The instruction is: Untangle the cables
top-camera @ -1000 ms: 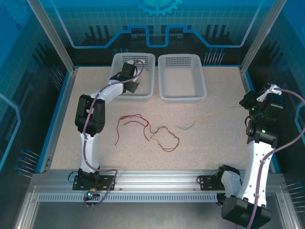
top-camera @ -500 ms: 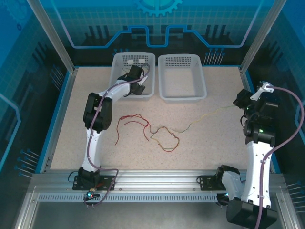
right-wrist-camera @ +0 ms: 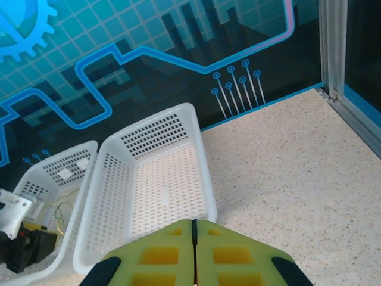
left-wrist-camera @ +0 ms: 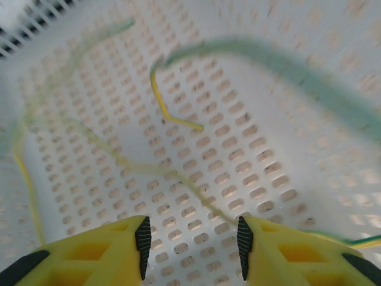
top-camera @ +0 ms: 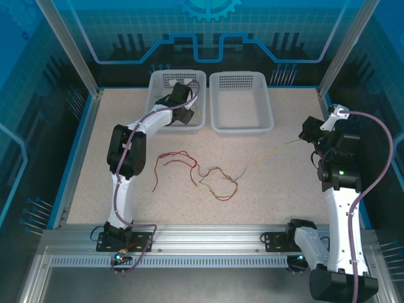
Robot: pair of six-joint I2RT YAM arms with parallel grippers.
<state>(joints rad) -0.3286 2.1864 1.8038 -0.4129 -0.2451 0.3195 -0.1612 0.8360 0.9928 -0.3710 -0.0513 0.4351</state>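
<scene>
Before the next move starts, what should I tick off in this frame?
1. Left gripper released: ok, jaws apart, nothing between them.
2. Loose cable dropped off: ok, it lies on the floor of the left basket.
3. Right gripper closed: ok, fingers meet.
4. Its hold on the slack cable: ok, the top view shows the yellow-green strand curving from beside the tangle up to it.
5. Tangle cleared: not ok, red and yellow-green strands cross on the table.
6. Right basket free: ok, nothing in it.
</scene>
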